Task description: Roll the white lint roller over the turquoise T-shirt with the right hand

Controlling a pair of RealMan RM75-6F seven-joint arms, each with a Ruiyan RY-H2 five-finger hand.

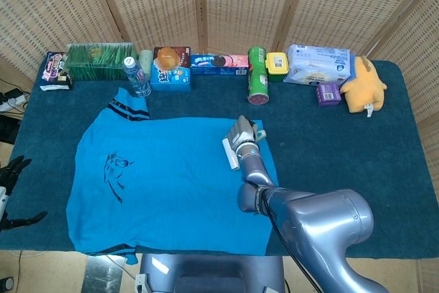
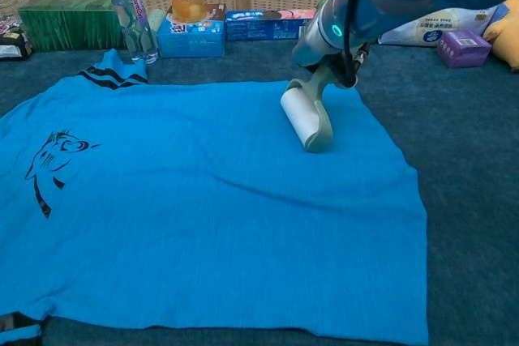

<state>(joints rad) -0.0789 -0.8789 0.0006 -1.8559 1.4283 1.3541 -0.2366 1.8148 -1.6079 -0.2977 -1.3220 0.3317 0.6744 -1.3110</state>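
The silver right hand (image 1: 242, 132) is gripping the handle of the white cylindrical lint roller (image 1: 230, 154), which is lying on the turquoise T-shirt (image 1: 164, 183) near the shirt's right edge. The shirt is lying flat on the dark blue cloth-covered table (image 1: 343, 149), and the black left hand (image 1: 10, 173) is held above the table's left edge, holding nothing, fingers spread.
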